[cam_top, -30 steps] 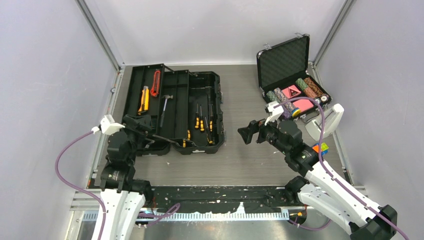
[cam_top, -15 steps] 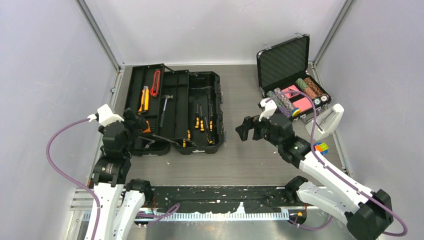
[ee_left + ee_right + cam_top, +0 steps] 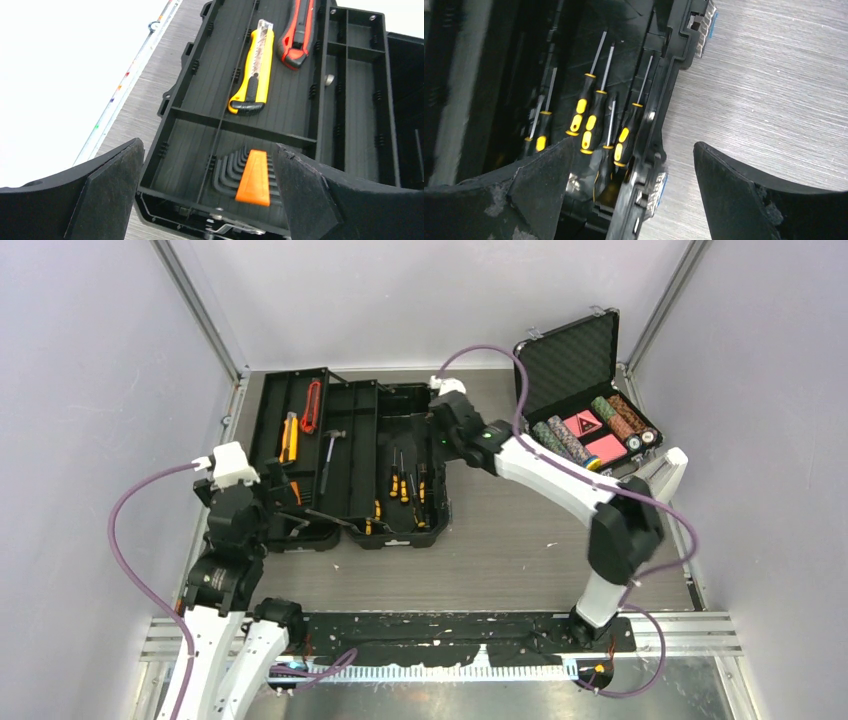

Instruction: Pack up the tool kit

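Toolbox (image 3: 355, 455) lies open left of centre in the top view, screwdrivers (image 3: 589, 117) inside; right gripper (image 3: 633, 146) hangs spread and empty astride its right wall; left gripper (image 3: 207, 146), likewise spread, hovers over the lower-left tray; packing looks nearly done; closing would need a grip on one half's edge.

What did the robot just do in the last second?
The right gripper swung left and away to the toolbox, straddling its right wall beside the screwdrivers, open and empty. The left gripper barely shifted, open over the near left corner. The yellow knife and poker chip case stayed put.
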You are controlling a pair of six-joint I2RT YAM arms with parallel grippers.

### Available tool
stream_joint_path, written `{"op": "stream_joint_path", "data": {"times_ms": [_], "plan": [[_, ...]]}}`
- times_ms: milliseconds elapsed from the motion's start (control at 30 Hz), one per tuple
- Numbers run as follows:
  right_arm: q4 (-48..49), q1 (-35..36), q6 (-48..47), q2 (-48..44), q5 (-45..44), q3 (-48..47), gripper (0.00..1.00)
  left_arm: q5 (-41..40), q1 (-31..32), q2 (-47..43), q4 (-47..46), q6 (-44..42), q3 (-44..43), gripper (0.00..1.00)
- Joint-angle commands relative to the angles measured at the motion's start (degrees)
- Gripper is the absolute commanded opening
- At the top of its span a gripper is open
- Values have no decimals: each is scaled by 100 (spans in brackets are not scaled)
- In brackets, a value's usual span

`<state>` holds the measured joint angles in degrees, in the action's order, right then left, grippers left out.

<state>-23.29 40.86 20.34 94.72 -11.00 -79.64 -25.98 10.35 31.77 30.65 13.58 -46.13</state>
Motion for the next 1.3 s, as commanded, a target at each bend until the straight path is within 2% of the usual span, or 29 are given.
{"op": "stream_joint_path", "data": {"times_ms": [0,133,333,500,600,667,733,800,1033,1267], "plan": [[-818,122,349,1055,-1119,-1111,93,-627,182,-443,-352,-436,373,100],[-918,113,331,1788,-1394,-1567,91,-647,288,-704,-421,-488,497,100],[-1231,108,252,2361,-1292,-1846,76,-674,383,-867,-448,-512,515,100],[-1139,0,210,1971,-1186,-1151,46,-636,380,-920,-501,-533,570,100],[-1055,-94,201,1566,-991,-593,33,-564,380,-869,-506,-524,555,99],[-1041,-142,145,1323,-967,-291,21,-556,380,-845,-506,-523,552,99],[-992,-197,80,1046,-934,35,15,-568,380,-790,-499,-517,548,100],[-867,-292,16,745,-830,438,12,-552,380,-727,-495,-512,537,99],[-447,-842,-517,-136,-432,1678,11,-119,366,-389,-421,-196,298,100],[-321,-1572,-855,-336,-469,2130,10,561,240,336,29,445,-374,98]]}}
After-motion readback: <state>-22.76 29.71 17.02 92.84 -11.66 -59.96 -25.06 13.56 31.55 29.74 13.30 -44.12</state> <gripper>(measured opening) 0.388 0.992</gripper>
